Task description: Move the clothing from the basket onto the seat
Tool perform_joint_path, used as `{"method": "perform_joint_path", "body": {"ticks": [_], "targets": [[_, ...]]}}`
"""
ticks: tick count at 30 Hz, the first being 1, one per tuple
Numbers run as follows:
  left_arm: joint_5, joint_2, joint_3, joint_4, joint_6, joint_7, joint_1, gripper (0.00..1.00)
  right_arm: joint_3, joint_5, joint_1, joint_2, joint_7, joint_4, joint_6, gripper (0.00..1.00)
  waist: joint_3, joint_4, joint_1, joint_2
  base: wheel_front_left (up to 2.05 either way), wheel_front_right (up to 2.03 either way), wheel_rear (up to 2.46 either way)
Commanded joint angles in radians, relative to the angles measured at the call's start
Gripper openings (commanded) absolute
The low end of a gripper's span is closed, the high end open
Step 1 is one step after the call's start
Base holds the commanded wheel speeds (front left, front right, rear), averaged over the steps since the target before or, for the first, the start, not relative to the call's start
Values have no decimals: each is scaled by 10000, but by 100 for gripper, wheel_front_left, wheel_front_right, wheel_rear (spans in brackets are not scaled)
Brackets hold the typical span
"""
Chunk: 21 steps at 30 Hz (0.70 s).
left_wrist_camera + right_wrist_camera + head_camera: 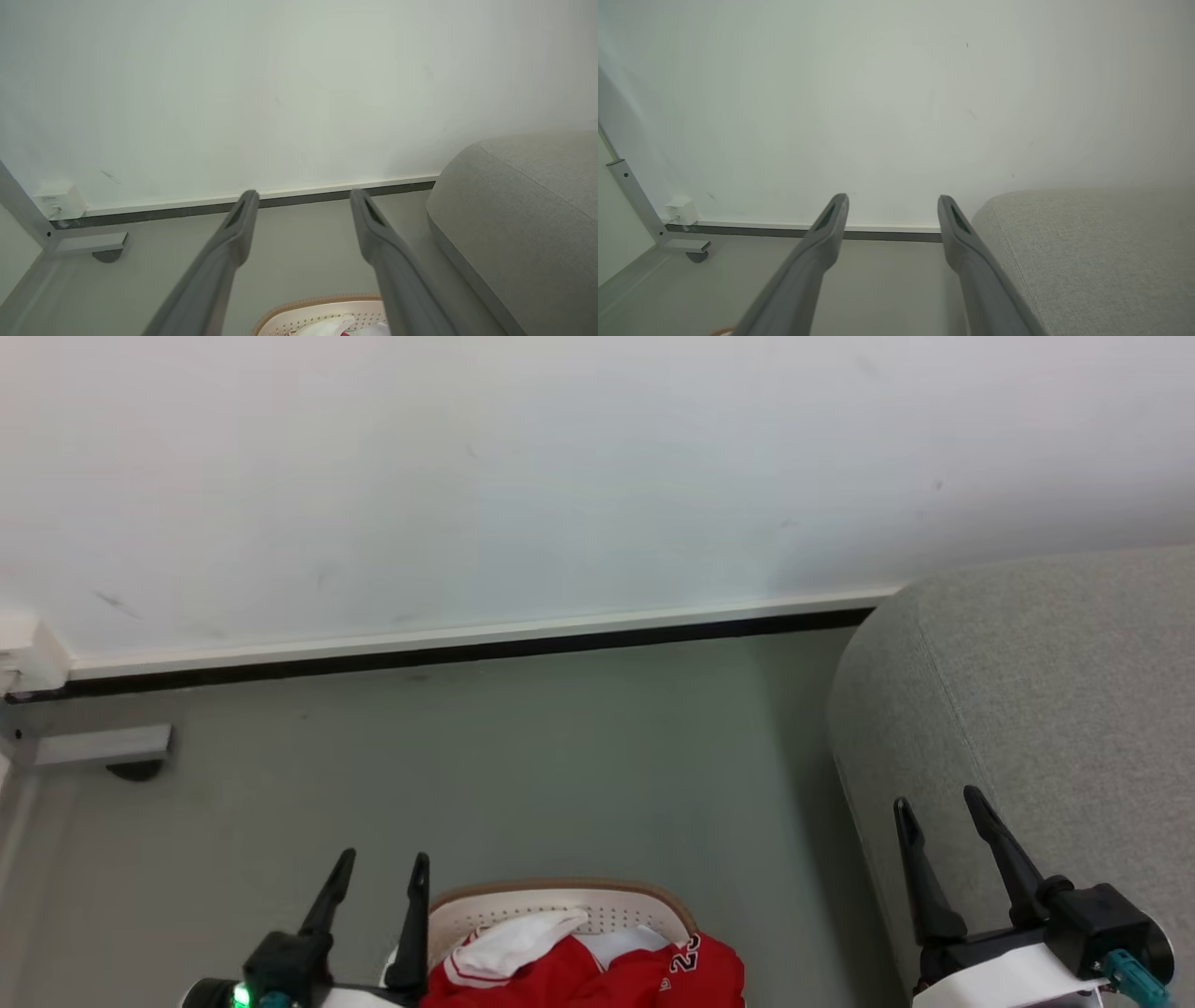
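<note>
Above the floor [560,756], the left gripper [385,857] and right gripper [936,798] are held open, empty, and floppy clothing [597,975] at 6 o'clock could be dropped.

A pale wall [467,476] is meeting the grey-green floor [560,756] along a white-and-black skirting [467,644]; a grey metal foot [103,744] is resting far left.

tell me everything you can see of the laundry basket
The basket is cream-white plastic with small holes in its wall and a brown braided-looking rim. Its far curved end shows at the head view's bottom edge. It stands on the grey floor left of the sofa, heaped with red and white clothing.
</note>
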Motion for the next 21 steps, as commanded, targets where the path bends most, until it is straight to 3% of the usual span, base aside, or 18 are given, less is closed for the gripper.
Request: {"method": "perform_joint_path", "body": {"ticks": [1, 21], "targets": [[109, 41, -38, 244, -43, -6, -205, 100, -26, 43, -164, -50, -84, -32, -21, 100, 359, -243, -1, 0, 0, 0, 0], [1053, 833, -1612, 5678, -1063, 771, -3775, 100, -144, 457, -1857, -78, -265, -429, -21, 100, 3604, -1449, -1, 0, 0, 0, 0]]}}
